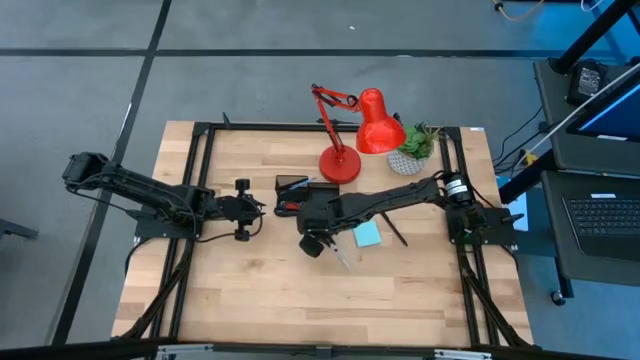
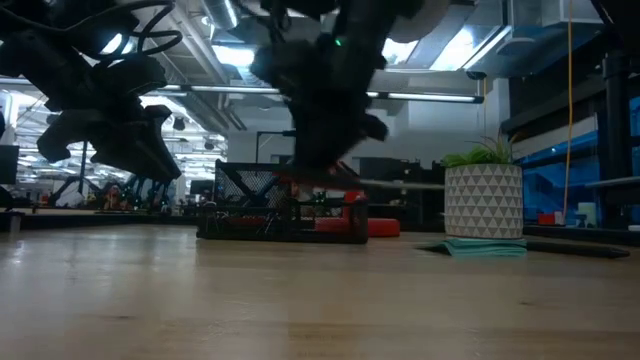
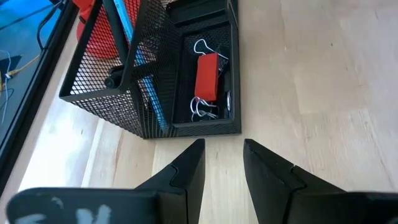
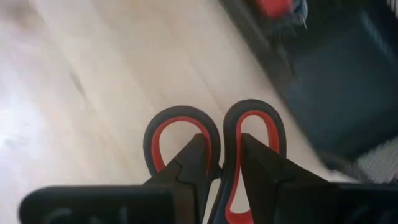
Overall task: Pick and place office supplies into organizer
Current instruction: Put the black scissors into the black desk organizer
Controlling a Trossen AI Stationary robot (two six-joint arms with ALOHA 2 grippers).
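Two tools: the right tool [image 4: 221,165] grips red-and-black-handled scissors [image 4: 214,140] above the wooden tabletop [image 4: 93,93]; the left tool [image 3: 222,163], narrowly parted and empty, faces the black mesh organizer [image 3: 155,81] just ahead.

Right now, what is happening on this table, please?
The right gripper holds the scissors by the handles, above the wooden table and close to the black mesh organizer. The left gripper waits open, empty, at the organizer's other side. Already in the organizer are a red binder clip, some clips and a blue pen. A blue sticky-note pad lies on the table.
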